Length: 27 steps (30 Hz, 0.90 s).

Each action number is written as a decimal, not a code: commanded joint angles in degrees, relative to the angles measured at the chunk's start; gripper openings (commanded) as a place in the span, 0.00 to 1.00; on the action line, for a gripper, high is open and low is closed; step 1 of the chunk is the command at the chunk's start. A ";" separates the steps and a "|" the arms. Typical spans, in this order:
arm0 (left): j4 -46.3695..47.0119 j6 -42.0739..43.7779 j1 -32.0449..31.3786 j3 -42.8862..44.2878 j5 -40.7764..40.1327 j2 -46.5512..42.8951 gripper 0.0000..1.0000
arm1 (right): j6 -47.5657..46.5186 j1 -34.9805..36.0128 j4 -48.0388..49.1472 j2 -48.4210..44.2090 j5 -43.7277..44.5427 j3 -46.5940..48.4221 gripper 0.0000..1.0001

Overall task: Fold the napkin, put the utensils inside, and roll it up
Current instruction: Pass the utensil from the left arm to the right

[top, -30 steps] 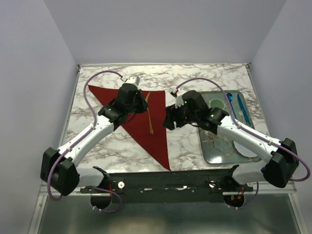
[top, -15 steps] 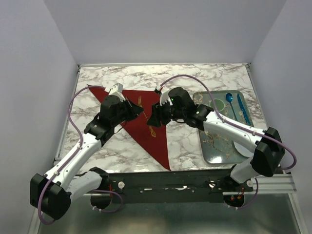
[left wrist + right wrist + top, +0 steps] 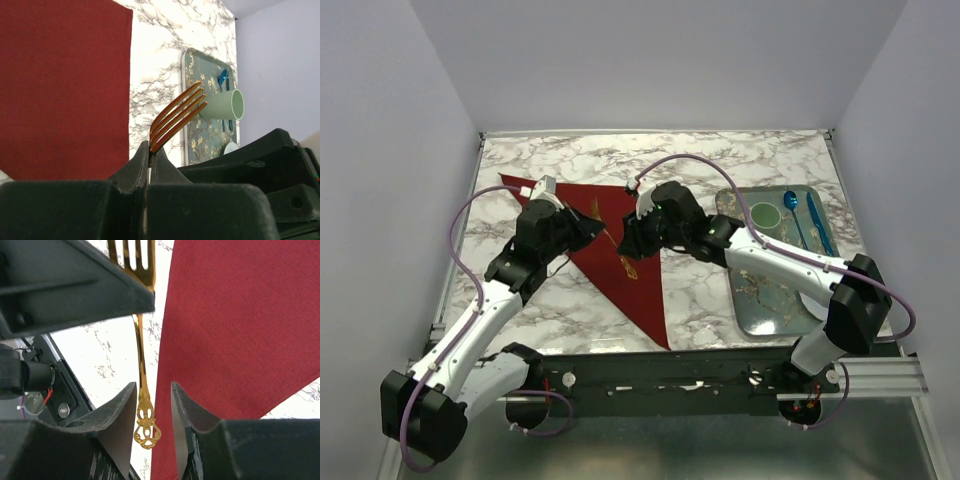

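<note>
At the napkin's edge a second ago, the right gripper (image 3: 625,246) now hangs over the napkin (image 3: 640,300), close to the left gripper (image 3: 591,224). The napkin lies flat on the marble table (image 3: 720,160) as a dark red triangle, left of the tray. The left gripper is clamped on a gold fork (image 3: 177,117) just below its tines. The right gripper's jaws stand narrowly apart, one on each side of the fork's ornate handle end (image 3: 146,427), without pressing it.
</note>
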 commanded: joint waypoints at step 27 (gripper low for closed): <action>-0.53 -6.95 9.60 -3.45 5.80 -7.26 0.00 | -1.95 2.90 0.98 2.53 -3.00 1.18 0.40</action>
